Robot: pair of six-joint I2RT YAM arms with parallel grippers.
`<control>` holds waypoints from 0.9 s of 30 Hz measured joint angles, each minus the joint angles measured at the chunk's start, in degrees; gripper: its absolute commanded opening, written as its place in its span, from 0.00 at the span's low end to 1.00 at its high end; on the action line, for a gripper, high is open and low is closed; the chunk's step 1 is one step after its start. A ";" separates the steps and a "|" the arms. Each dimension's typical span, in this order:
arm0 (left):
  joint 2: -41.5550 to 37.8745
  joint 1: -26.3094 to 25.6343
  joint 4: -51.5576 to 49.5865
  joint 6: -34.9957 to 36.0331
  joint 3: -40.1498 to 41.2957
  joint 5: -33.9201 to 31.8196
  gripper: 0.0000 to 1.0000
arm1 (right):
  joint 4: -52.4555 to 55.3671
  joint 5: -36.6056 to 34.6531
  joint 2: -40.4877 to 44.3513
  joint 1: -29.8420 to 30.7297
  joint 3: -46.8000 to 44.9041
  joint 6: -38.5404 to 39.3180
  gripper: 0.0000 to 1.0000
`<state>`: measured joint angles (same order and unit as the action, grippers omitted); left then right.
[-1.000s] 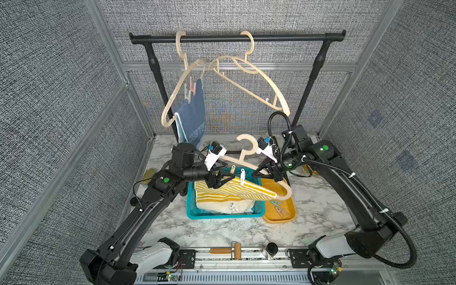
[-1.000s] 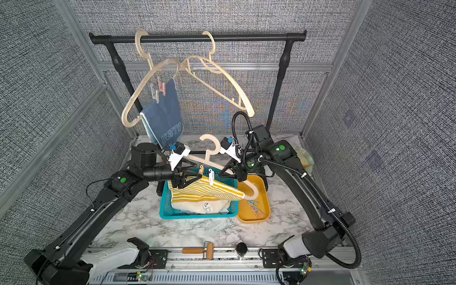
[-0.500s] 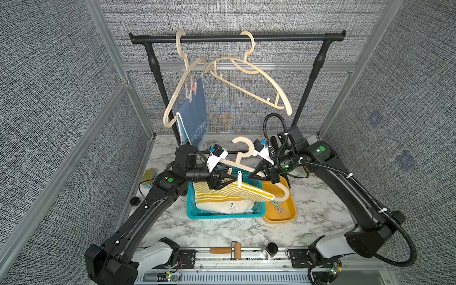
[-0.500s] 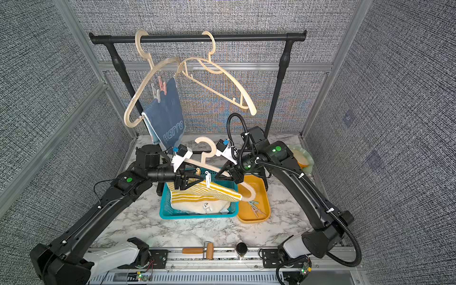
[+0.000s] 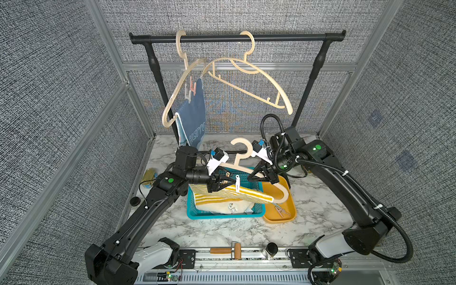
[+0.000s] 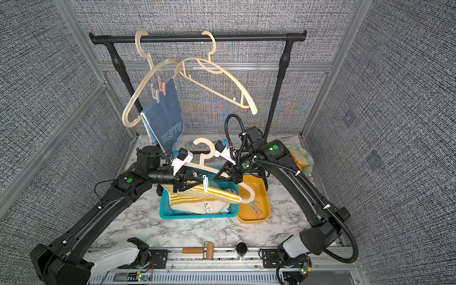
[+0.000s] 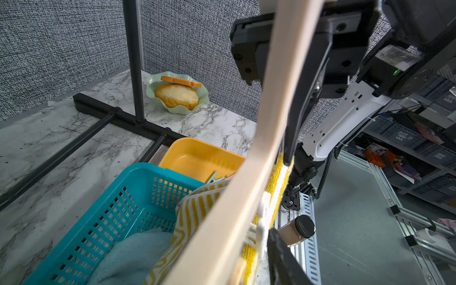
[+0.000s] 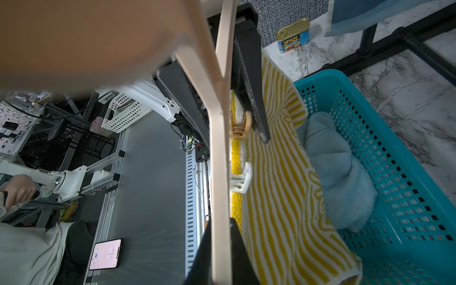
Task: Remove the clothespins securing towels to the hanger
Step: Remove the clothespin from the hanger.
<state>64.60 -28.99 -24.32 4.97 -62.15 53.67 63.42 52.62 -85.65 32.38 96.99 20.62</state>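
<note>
Though the left end effector [image 5: 227,183] straddles the beige clothespin [image 8: 239,125], can't tell if it's actually squeezing. One finger [image 8: 249,74] touches the pin, the other sits behind the hanger [image 5: 237,160] bar. White clothespin [image 5: 237,183] sits just at the beige one's 3 o'clock on the same bar. Both clip the yellow-and-white striped towel [image 5: 246,195], which drapes into the teal basket [image 5: 222,217] over the aqua towel [image 8: 338,172]. Right end effector [image 5: 251,177] is clenched on the hanger, reaching in from 3 o'clock, tips pointing to 9. Left arm comes from 8 o'clock, tips pointing to 3. Blue HELLO towel [image 5: 196,116] hangs at 11 o'clock below the rail [image 5: 234,38], pink clothespin [image 5: 193,87] at its top edge.
</note>
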 measured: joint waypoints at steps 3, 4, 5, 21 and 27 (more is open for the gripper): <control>-0.37 0.00 -1.42 0.83 -0.15 0.48 0.41 | 0.28 0.20 -0.07 0.00 0.00 0.35 0.00; -0.52 0.00 -1.60 0.98 -0.17 0.50 0.40 | 0.31 0.31 -0.11 0.00 0.00 0.39 0.00; -0.68 0.00 -1.99 1.25 -0.22 0.57 0.39 | 0.35 0.48 -0.17 0.00 0.00 0.46 0.00; -2.78 0.00 -7.13 2.27 -1.38 2.43 0.22 | 0.37 2.23 -0.81 0.00 -0.79 1.22 0.00; -3.23 0.00 -7.43 1.90 -1.40 2.45 0.02 | 0.07 2.60 -1.36 0.13 -0.94 1.22 0.00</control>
<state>61.36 -28.99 -31.75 6.87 -63.55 56.12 63.48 55.22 -87.00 32.51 96.05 21.85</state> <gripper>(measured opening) 0.226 0.087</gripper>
